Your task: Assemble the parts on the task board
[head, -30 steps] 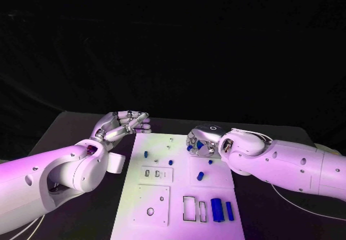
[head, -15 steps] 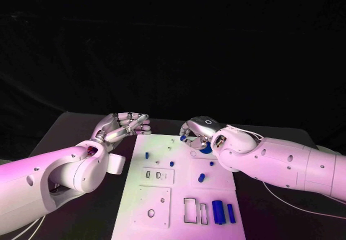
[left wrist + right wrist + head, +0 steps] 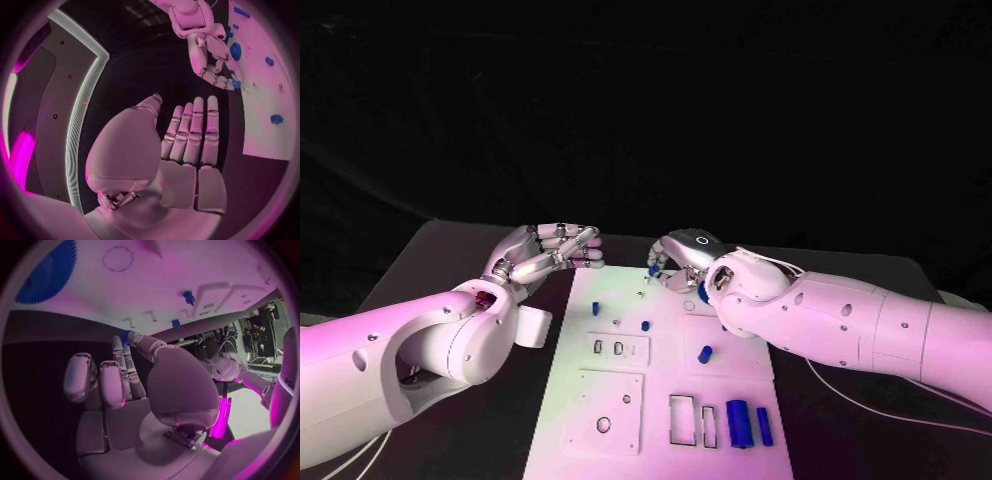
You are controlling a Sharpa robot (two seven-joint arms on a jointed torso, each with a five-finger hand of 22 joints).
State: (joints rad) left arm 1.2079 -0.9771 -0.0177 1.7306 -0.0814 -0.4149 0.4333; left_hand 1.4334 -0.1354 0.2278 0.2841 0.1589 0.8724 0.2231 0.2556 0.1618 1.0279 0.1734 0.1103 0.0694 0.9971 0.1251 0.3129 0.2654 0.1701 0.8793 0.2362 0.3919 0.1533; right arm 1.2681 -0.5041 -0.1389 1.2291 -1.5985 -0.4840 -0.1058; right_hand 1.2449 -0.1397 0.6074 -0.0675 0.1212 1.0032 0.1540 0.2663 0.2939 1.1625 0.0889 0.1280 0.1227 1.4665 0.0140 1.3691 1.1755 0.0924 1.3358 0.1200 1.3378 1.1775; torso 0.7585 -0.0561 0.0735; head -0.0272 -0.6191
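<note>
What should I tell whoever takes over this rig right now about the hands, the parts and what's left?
Left hand: holds nothing, hovering beside the white task board's far left corner.
Right hand: over the board's far edge, pinching a small blue part at its fingertips.
Other small blue parts lie mid-board; two long blue bars lie near the front right.
Done: that part picked up.
Left: seat it, then assemble the others.
</note>
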